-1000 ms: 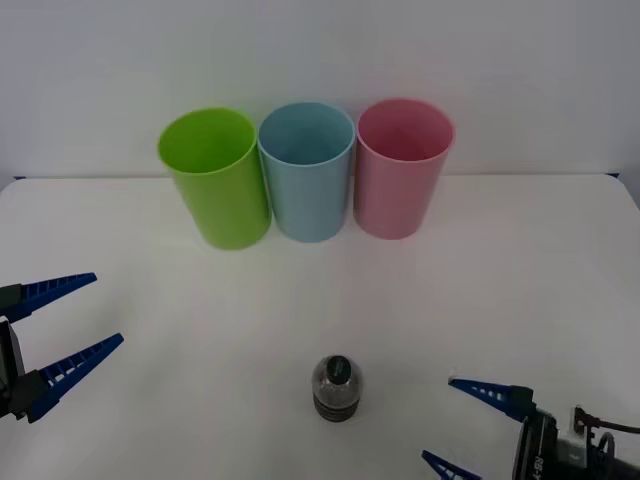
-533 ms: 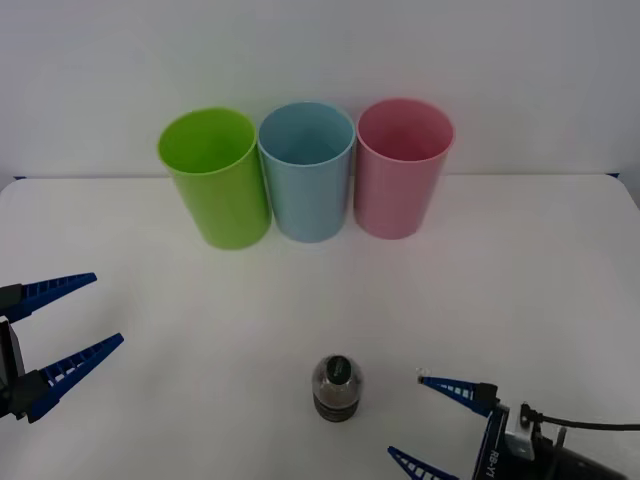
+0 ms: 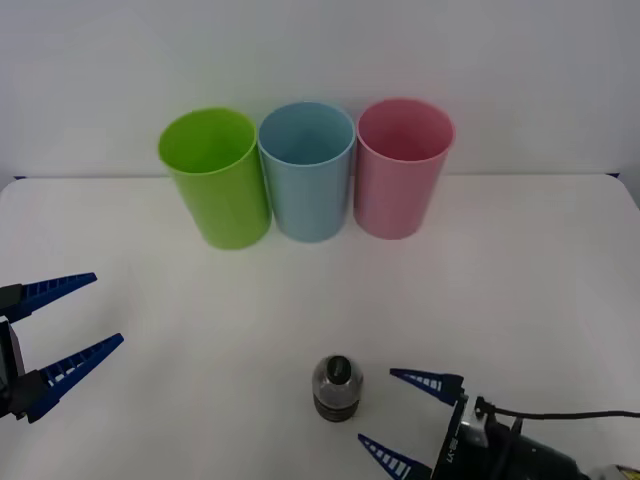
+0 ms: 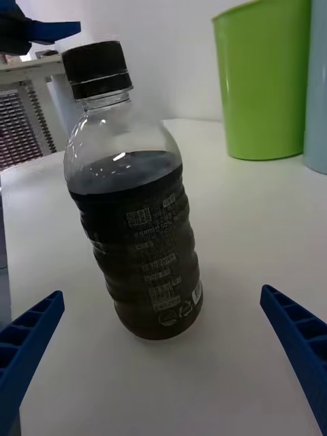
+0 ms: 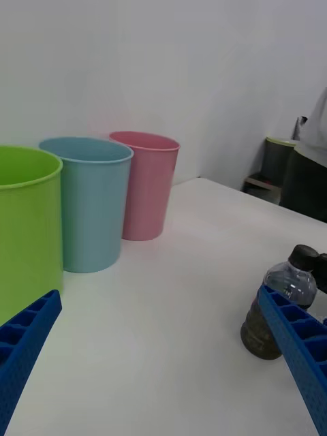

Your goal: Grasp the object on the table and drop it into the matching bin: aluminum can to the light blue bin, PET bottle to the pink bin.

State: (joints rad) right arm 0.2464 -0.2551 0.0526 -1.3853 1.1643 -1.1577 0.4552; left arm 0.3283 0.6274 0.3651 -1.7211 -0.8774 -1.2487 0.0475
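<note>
A small clear PET bottle [image 3: 337,389] [image 4: 129,197] [image 5: 276,311] with a black cap and dark lower body stands upright near the front middle of the white table [image 3: 520,280]. Just to its right, my right gripper [image 3: 408,420] [image 4: 163,340] is open, its blue fingers pointing at the bottle without touching it. At the far left edge my left gripper [image 3: 65,335] [image 5: 163,354] hangs open and holds nothing. The pink bin [image 3: 402,166] [image 5: 147,184] stands at the back, rightmost of three, with the light blue bin [image 3: 308,170] [image 5: 88,201] in the middle.
A lime green bin [image 3: 214,176] [image 4: 262,78] [image 5: 27,225] stands left of the light blue one, all three touching in a row against the back wall. Open tabletop lies between the bottle and the bins.
My right gripper has moved left along the table's front edge, closing most of the gap to the bottle. The left gripper, bottle and bins have not moved.
</note>
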